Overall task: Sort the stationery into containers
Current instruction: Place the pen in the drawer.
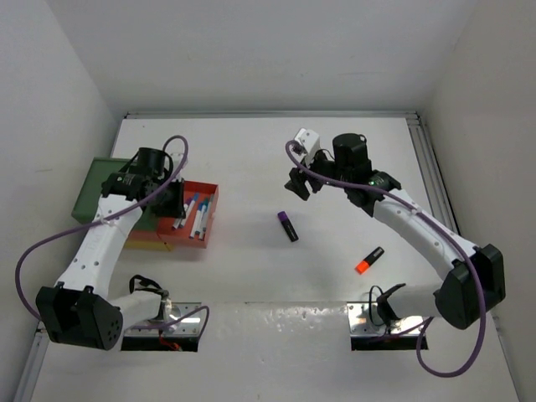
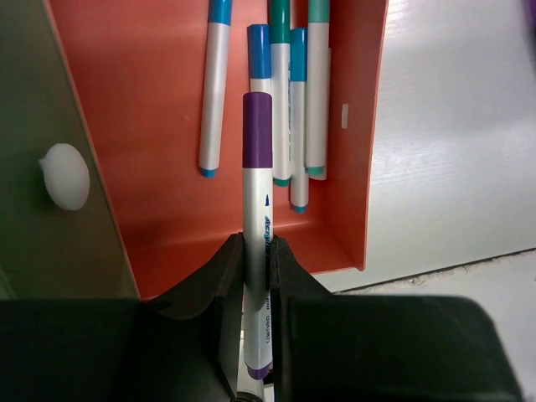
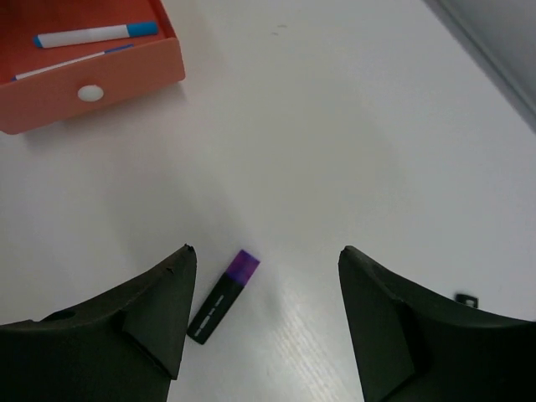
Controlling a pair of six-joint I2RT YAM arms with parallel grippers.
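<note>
— Status, left gripper [image 2: 257, 244]?
— Clamped on purple-capped pen [image 2: 256, 159] above red-orange tray [image 2: 151, 126], at left.
— Right gripper [image 3: 268, 253]?
— Jaws spread, empty, over purple highlighter [image 3: 224, 295] at centre; orange highlighter [image 1: 369, 260] lay near right.

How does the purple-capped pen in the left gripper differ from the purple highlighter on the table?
The purple-capped pen is long and thin with a white barrel; the purple highlighter is short, chunky and black-bodied. The pen is clamped in the left gripper at the red-orange tray; the highlighter lies loose on the table under the open right gripper. Both have purple caps.
</note>
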